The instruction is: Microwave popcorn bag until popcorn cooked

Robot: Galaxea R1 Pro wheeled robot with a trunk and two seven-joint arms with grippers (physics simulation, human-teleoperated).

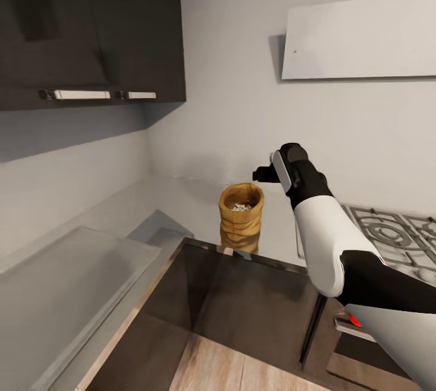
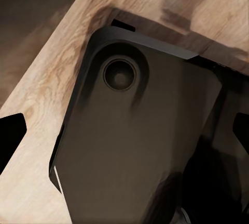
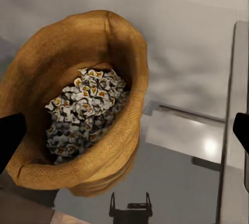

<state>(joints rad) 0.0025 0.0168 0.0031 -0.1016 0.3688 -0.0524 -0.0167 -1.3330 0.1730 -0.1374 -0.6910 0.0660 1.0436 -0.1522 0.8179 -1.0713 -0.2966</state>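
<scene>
The popcorn bag [image 1: 241, 216], a mustard-tan sack with a rolled rim, stands upright on the grey countertop [image 1: 181, 200] near the back wall. Whitish popcorn [image 1: 241, 206] fills its mouth. My right gripper [image 1: 264, 174] hovers just right of the bag and slightly above its rim, apart from it. In the right wrist view the bag [image 3: 67, 68] and the popcorn [image 3: 85, 107] loom close, with the right gripper [image 3: 124, 135] open and its fingertips [image 3: 10, 141] wide apart. My left gripper [image 2: 124, 130] is open and points down at the floor. The microwave is out of view.
A grey gas hob [image 1: 393, 233] with grates lies right of the bag, under a flat white hood [image 1: 363, 34]. Dark upper cabinets [image 1: 91, 28] hang at the left. Glossy dark cabinet fronts [image 1: 242, 300] drop below the counter. The left wrist view has wood floor [image 2: 46, 94] and my dark base [image 2: 135, 146].
</scene>
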